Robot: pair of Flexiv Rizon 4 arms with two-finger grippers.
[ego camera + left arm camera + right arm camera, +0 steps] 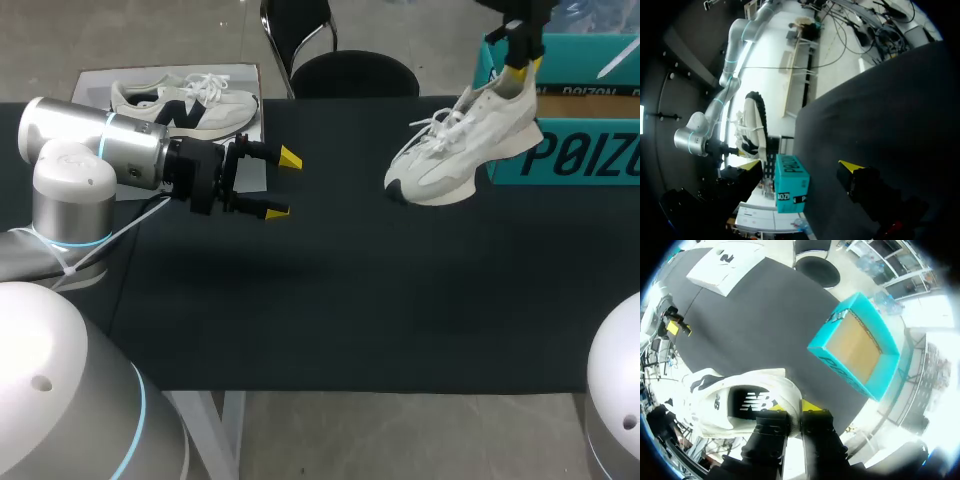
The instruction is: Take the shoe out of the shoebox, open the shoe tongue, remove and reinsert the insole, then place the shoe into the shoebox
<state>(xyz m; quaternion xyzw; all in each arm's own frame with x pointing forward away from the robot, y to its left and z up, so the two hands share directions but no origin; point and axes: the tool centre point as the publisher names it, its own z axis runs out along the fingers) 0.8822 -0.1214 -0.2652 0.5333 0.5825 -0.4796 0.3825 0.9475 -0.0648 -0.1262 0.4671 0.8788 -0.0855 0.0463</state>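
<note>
The black worktop (350, 300) fills most of the head view. At its far right corner stands the teal shoebox (600, 155), with no lid on it. In front of the shoebox the shoe (460, 160) hangs above the worktop. It is white and pale grey, with white laces and a dark patch at the toe, and the toe tilts down. The right gripper (518, 75) is clamped on the heel rim from above. At the far left corner a second shoe (185, 100) of similar kind lies on a white box (95, 80). The left gripper (282, 185) hangs over the left part of the worktop, its fingers apart and holding nothing.

The right wrist view looks into the shoe and shows a dark insole with white print, with one finger inside the heel and one outside. It also shows the brown bottom of the shoebox. The left wrist view shows the dark sole from below, which the other views do not show.
</note>
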